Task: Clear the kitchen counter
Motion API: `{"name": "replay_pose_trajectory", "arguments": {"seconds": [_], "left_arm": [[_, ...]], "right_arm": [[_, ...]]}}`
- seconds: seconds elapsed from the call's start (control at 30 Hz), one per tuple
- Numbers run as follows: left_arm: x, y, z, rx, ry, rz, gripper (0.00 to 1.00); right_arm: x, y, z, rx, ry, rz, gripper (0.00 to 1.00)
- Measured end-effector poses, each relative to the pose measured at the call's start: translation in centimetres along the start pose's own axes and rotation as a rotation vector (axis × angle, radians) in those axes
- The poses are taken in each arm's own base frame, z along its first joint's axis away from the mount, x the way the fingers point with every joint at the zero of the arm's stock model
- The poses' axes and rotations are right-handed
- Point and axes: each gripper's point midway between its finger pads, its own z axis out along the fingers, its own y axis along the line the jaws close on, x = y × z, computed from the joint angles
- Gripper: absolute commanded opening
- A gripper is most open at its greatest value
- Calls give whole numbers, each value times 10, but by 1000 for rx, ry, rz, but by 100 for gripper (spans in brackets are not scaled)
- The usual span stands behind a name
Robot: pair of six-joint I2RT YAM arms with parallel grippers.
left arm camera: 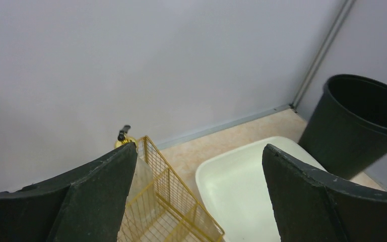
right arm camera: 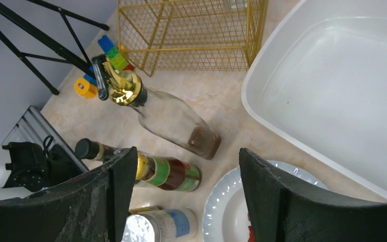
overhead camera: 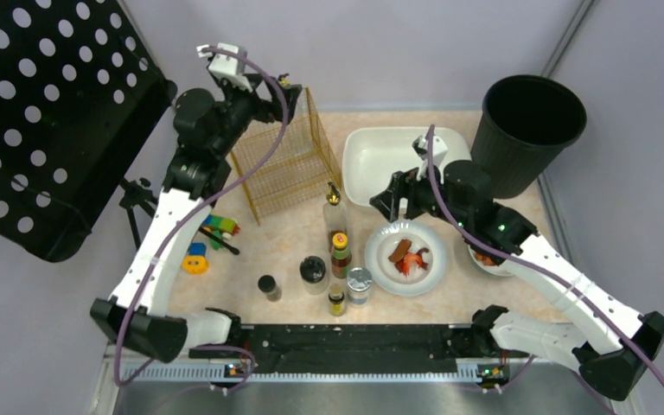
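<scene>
The kitchen counter (overhead camera: 281,246), pale marbled beige, lies beneath both claws.

The left claw (left arm camera: 199,148) has its jaws spread wide and holds nothing. It hangs high on a sharply folded arm, over the back top edge of one yellow wire basket (left arm camera: 171,201). To the right of it and lower sits one white tub (left arm camera: 242,191). One black bin (left arm camera: 358,126) stands further to the same side.

The right claw (right arm camera: 186,151) has its jaws parted with nothing between them, and it tilts downward. Its arm stretches forward and inward with the elbow bent, and it covers most of one bowl (overhead camera: 484,259).

Directly below this claw, six bottles and jars crowd together. Nearest are a tall clear bottle (right arm camera: 171,118) with a gold pourer, a green-labelled sauce bottle (right arm camera: 169,174) and a silver-lidded jar (right arm camera: 151,224). One white plate (right arm camera: 221,206) of food lies under one finger, and the tub is just beyond it.

Past the bottles lie two small clumps of toy blocks (overhead camera: 218,226), near a black tripod (right arm camera: 35,35).
</scene>
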Motion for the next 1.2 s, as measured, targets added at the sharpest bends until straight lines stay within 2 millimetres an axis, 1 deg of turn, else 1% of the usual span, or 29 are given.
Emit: {"name": "replay_pose_trajectory", "arguments": {"seconds": [0.07, 0.17, 0.2, 0.33, 0.37, 0.4, 0.5, 0.6, 0.73, 0.8, 0.87, 0.97, 1.1, 1.2], "left_arm": [[-2, -11, -23, 39, 8, -10, 99], [12, -27, -54, 99, 53, -48, 99], [19, -33, -62, 125, 68, -64, 99], [60, -54, -95, 212, 167, -154, 99], [73, -59, -103, 228, 191, -172, 99], [82, -64, -110, 242, 208, -185, 99], [116, -84, -140, 301, 266, -211, 99], [134, -99, -158, 347, 299, -223, 99], [165, -115, -169, 379, 355, -240, 99], [187, -120, -173, 379, 393, -239, 99], [208, -119, -176, 359, 424, -234, 99], [231, -114, -176, 324, 428, -217, 99], [249, -107, -173, 288, 396, -189, 99], [249, -104, -165, 278, 355, -173, 99]], "right_arm": [[-6, 2, -7, -2, -11, -2, 73], [-16, 5, -18, 3, -29, -4, 73], [-19, 6, -23, 4, -34, -4, 73], [-26, 9, -40, 7, -45, -4, 73], [-27, 9, -44, 9, -45, -4, 73], [-26, 9, -47, 10, -42, -4, 73], [-22, 9, -55, 14, -30, 0, 73], [-18, 8, -60, 17, -19, 5, 73], [-18, 9, -66, 16, -22, 17, 73], [-18, 9, -68, 16, -22, 20, 73], [-17, 9, -68, 16, -21, 20, 73], [-17, 10, -68, 13, -20, 20, 73], [-15, 12, -66, -2, -20, 24, 73], [-9, 11, -63, -5, -7, 27, 73]]}}
